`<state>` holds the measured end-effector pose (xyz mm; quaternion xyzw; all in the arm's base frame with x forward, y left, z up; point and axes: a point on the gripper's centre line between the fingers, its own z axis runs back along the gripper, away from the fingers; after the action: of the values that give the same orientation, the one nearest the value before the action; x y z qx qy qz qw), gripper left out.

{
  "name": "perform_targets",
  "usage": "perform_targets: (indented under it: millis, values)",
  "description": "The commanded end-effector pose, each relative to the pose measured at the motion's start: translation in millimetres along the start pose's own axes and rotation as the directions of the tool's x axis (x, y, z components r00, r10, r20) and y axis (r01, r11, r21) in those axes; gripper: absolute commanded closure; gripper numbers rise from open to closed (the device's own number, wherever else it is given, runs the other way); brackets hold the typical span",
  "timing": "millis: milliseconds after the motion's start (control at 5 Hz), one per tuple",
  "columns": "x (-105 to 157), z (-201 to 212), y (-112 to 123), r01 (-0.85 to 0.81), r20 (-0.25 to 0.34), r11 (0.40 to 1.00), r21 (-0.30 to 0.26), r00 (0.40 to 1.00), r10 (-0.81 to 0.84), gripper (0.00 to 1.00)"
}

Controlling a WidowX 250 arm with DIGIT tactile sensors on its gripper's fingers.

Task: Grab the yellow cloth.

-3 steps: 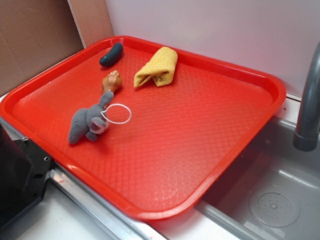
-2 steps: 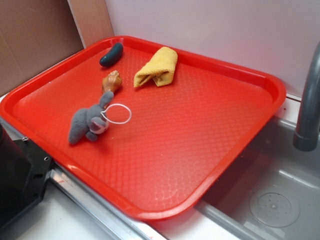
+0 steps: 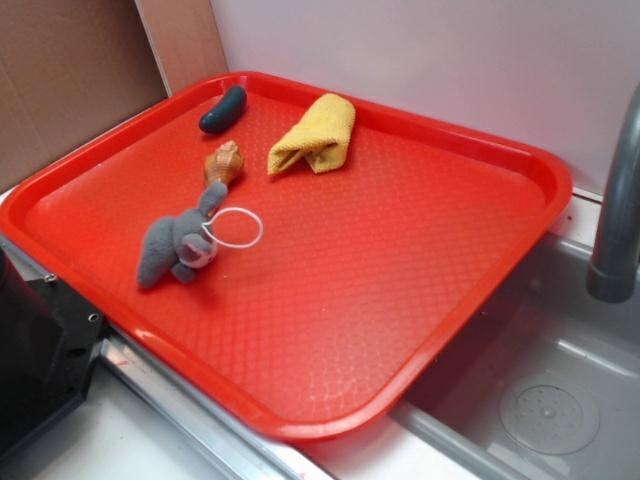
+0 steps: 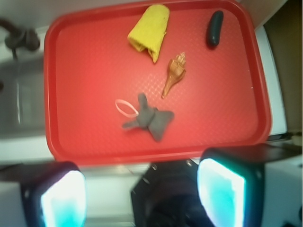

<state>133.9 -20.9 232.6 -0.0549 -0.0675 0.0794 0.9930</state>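
The yellow cloth point(image 3: 314, 135) point(image 4: 150, 29) lies folded at the far side of the red tray point(image 3: 480, 300) point(image 4: 71, 94), close to its back rim. My gripper point(image 4: 142, 196) shows only in the wrist view, high above the tray's near edge, far from the cloth. Its two cyan-lit fingertips point(image 4: 221, 191) stand wide apart with nothing between them, so it is open. The exterior view does not show the gripper.
On the tray lie a grey plush toy point(image 3: 178, 245) point(image 4: 151, 120) with a white loop, a brown shell point(image 3: 224, 161) point(image 4: 174, 74) and a dark green cucumber-like piece point(image 3: 222, 109) point(image 4: 214, 28). A sink with a grey faucet point(image 3: 615, 220) sits to the right. The robot's black base point(image 3: 40, 350) stands at the tray's near-left corner.
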Motion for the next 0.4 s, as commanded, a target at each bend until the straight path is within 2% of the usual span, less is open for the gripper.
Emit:
perform_targets:
  millis: [0,200]
  values:
    - [61,-31,26,-0.26,0.158,0.965,0.042,0.955,0.251,0.0]
    - [93,-56,34,-0.328,0.248,0.944,0.028,0.917,0.311,0.0]
